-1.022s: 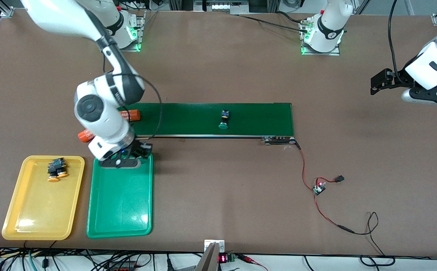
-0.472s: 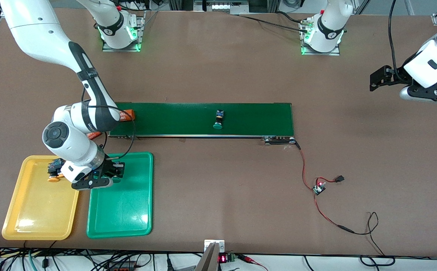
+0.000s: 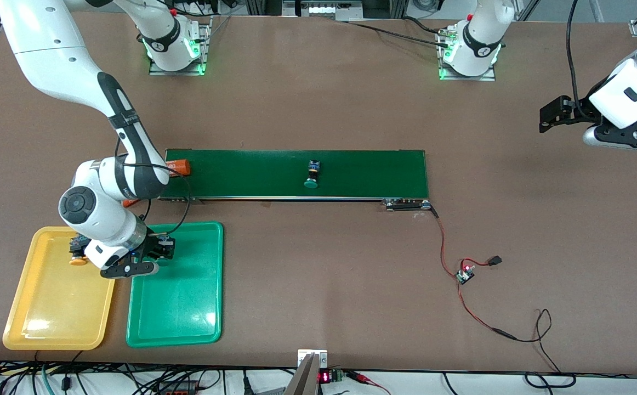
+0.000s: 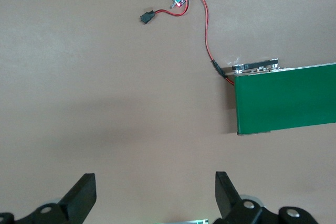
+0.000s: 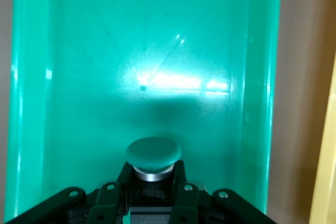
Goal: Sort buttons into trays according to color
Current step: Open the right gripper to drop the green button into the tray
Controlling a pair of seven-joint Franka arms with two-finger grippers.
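1. One green-capped button (image 5: 153, 153) is pinched in the right gripper (image 3: 151, 258), held over the green tray (image 3: 187, 307) because cap and tray match.
2. A second green button (image 3: 312, 175) is left on the belt (image 3: 362, 173), well apart from that gripper.
3. Smooth, glossy plastic is seen below the domed cap.
4. The left gripper (image 4: 155, 195) is spread, waiting over bare table.

The right arm reaches from its base down toward 7 o'clock, wrist bent, its hand (image 3: 151, 258) low with fingers (image 5: 185, 198) clamped. The left arm waits at about 3 o'clock, its hand (image 4: 156, 195) raised with fingers spread wide.
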